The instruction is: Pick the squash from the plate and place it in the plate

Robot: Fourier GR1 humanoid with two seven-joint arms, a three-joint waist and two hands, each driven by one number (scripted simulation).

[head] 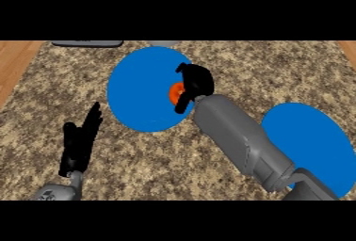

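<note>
An orange squash (pixel 176 92) lies on the large blue plate (pixel 142 89) in the middle of the counter, mostly hidden by my right hand (pixel 194 84). That hand covers the squash from the right, fingers bent down over it and the thumb hanging along its near side. A second blue plate (pixel 311 141) sits at the right, partly behind my right forearm. My left hand (pixel 80 141) rests open at the lower left, fingers straight and pointing up, holding nothing.
The counter's top is speckled stone with wooden strips along the left (pixel 14 66) and right edges. A dark flat object (pixel 87 43) and a grey round thing (pixel 163 43) show at the far edge.
</note>
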